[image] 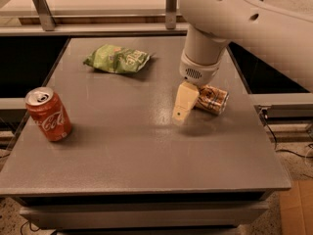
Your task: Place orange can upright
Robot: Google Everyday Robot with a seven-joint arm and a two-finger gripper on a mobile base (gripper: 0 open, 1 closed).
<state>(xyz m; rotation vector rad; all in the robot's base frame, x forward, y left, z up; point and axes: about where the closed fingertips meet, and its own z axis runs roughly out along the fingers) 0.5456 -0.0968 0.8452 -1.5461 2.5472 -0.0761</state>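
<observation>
The orange can lies on its side on the grey table, right of the middle. It is pale copper with cream and dark markings, its silver end toward the right. My gripper hangs down from the big white arm. It is low over the table, right against the can's left end. The arm hides part of the can.
A red cola can stands upright near the table's left edge. A green chip bag lies at the back left. A rail and shelf run behind the table. The floor drops off on the right.
</observation>
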